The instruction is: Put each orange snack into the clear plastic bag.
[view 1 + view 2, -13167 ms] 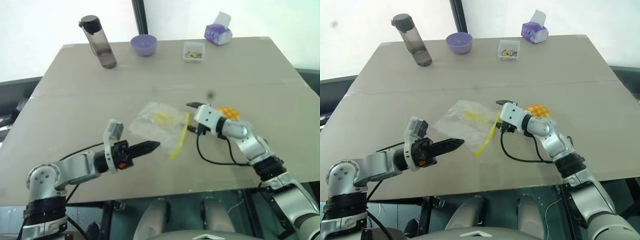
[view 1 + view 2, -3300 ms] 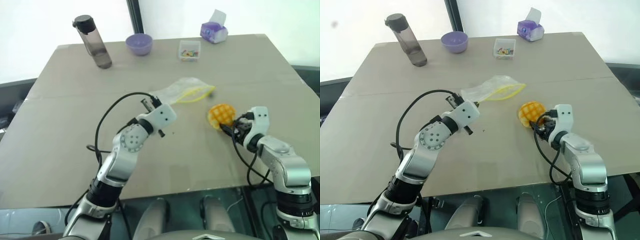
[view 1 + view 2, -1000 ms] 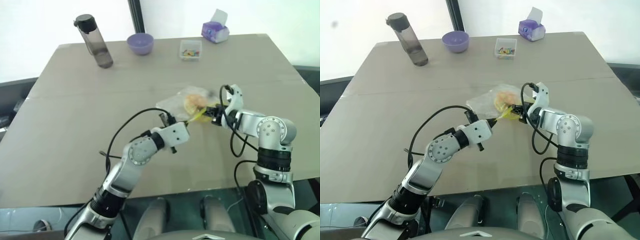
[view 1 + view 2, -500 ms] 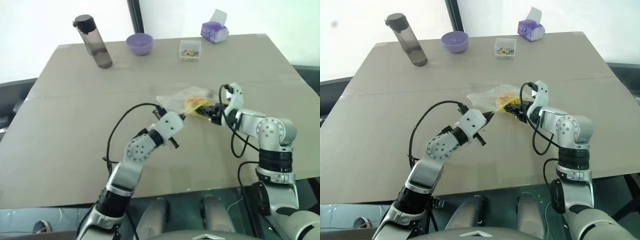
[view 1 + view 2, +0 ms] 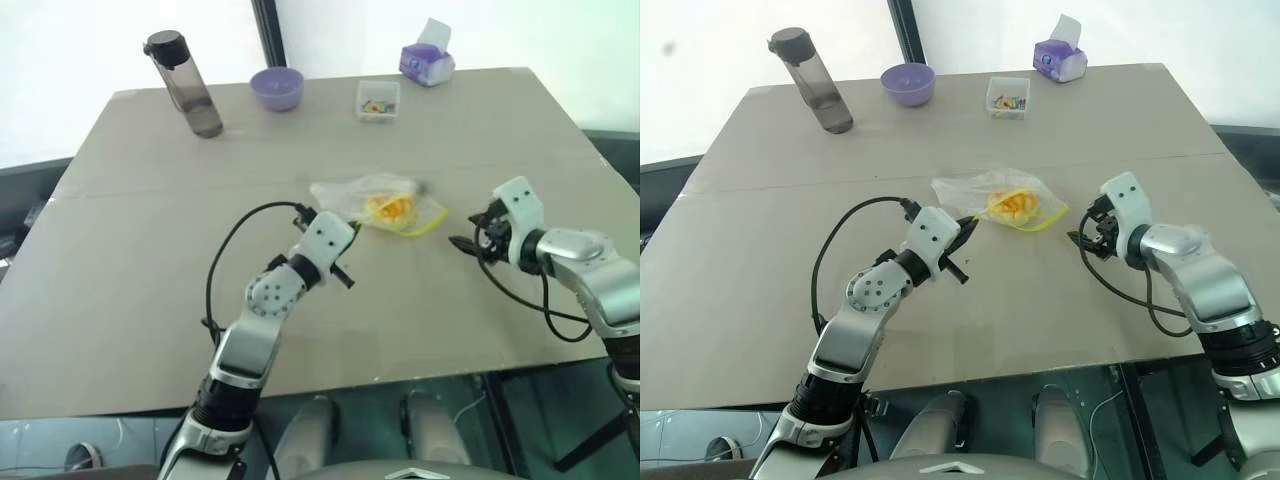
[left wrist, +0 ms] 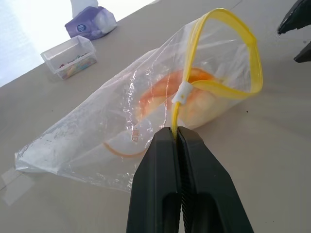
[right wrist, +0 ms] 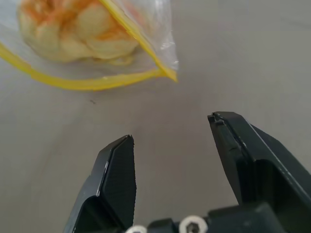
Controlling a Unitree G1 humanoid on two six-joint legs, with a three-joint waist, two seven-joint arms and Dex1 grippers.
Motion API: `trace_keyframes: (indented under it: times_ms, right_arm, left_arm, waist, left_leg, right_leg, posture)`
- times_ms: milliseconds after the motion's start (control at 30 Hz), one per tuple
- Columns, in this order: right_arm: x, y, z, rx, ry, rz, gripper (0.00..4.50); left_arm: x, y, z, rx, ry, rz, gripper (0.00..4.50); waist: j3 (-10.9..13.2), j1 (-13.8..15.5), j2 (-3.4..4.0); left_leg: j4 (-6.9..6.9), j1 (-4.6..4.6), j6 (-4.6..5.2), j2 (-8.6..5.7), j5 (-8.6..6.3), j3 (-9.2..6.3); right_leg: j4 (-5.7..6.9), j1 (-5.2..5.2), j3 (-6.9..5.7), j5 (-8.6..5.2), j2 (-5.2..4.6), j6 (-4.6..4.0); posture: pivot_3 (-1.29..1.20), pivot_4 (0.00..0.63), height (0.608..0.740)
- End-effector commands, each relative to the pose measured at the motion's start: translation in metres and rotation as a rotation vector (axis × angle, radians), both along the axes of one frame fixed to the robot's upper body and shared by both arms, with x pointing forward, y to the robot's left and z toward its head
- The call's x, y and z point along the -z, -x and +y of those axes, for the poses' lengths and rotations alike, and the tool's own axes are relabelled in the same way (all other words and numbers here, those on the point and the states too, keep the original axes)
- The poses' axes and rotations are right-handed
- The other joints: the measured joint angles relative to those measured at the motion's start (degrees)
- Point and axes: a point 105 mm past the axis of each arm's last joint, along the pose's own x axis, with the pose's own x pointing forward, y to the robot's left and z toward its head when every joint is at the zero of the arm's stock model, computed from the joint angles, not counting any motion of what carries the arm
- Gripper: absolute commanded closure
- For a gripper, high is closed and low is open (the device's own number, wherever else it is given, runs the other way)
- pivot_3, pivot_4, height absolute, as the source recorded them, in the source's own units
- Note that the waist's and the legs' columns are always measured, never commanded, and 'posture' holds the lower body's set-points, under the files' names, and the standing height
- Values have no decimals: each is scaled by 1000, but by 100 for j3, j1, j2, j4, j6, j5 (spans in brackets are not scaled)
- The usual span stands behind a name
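The right gripper (image 7: 170, 170) has let go and drawn back, jaws partly open and empty. The orange snack (image 6: 167, 92) now sits inside the clear plastic bag (image 6: 97, 131), whose yellow strip the left gripper (image 6: 176, 133) pinches at one edge; placement appears done.

Snack (image 7: 73, 29) cut off by frame edge, grid top hidden thru bag (image 6: 146, 107)

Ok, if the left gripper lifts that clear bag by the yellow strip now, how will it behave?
Likely floppy: the clear plastic bag is thin and crinkled, pinched only at its yellow strip by the left gripper. It would probably sag around the orange snack. The mouth gapes open, so tipping it might spill the snack.
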Motion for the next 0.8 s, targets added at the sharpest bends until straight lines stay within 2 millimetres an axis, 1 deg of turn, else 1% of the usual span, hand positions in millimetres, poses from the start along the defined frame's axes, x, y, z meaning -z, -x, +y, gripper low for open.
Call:
trace_keyframes:
  times_ms: [33, 200, 333, 400, 433, 500, 567, 600, 667, 800]
  right_arm:
    - [-15, -10, 11, -94, 125, -174, 1703]
    - [-24, -30, 17, -92, 183, -310, 1703]
    - [-30, -35, 21, -126, 194, -349, 1703]
    - [-31, -33, 25, -163, 199, -359, 2207]
    - [-30, -31, 26, -182, 203, -359, 2545]
    - [-29, -29, 27, -197, 207, -359, 3510]
    - [-29, -29, 27, -198, 208, -362, 4209]
    - [-30, -28, 27, -202, 214, -367, 4437]
    - [-34, -28, 25, -203, 225, -380, 4437]
    - [-49, -31, 18, -174, 238, -419, 4437]
  left_arm:
    - [-9, -1, -2, 8, 6, -35, 4500]
    - [-8, 0, -2, 5, 3, -35, 4500]
    - [-8, -1, 0, -2, 0, -35, 4500]
    - [-7, -1, 1, -7, -2, -34, 4500]
    - [-7, -1, 1, -8, -1, -34, 4500]
    - [-7, 0, 1, -10, -1, -34, 4500]
    - [-7, 0, 1, -11, 0, -34, 4500]
    - [-7, -1, 1, -12, 0, -34, 4500]
    - [-6, -1, 3, -17, -5, -37, 4500]
    - [-8, -5, 10, -30, -25, -51, 4500]
  waist:
    - [1, 8, -1]
    - [2, 15, -2]
    - [2, 39, -3]
    - [2, 48, -3]
    - [2, 46, -3]
    - [2, 46, -3]
    - [2, 45, -3]
    - [2, 41, -3]
    - [2, 40, -3]
    - [2, 41, -3]
  left_leg:
    - [0, -1, -4, 0, 2, 0]
    - [1, -1, -21, 0, 12, 0]
    - [0, -4, -22, 0, 13, -2]
    - [0, -5, -22, 0, 13, -2]
    - [0, -7, -22, -1, 13, -2]
    - [0, -6, -22, -1, 13, -3]
    - [0, -6, -22, -1, 13, -4]
    - [0, -6, -22, -1, 13, -3]
    - [0, -6, -22, -1, 13, -3]
    - [-1, -6, -22, -1, 13, -3]
  right_leg:
    - [0, 0, 1, 0, -1, 0]
    - [-2, 0, 2, 1, -1, -1]
    - [-10, 1, 0, 1, 0, -1]
    - [-13, 2, 0, 1, -1, -1]
    - [-14, 1, 0, 1, -1, -1]
    - [-14, 1, 0, 1, -1, -1]
    - [-14, 1, 0, 1, -1, -1]
    - [-14, 1, 0, 1, -1, -1]
    - [-14, 1, 0, 1, -1, -1]
    - [-14, 1, 0, 1, -1, -1]
  posture:
    - [0, 150, 739]
    - [0, 150, 739]
    - [0, 150, 739]
    - [0, 150, 739]
    - [0, 150, 739]
    - [0, 150, 739]
    - [0, 150, 739]
    - [0, 150, 739]
    - [0, 150, 739]
    - [0, 150, 739]
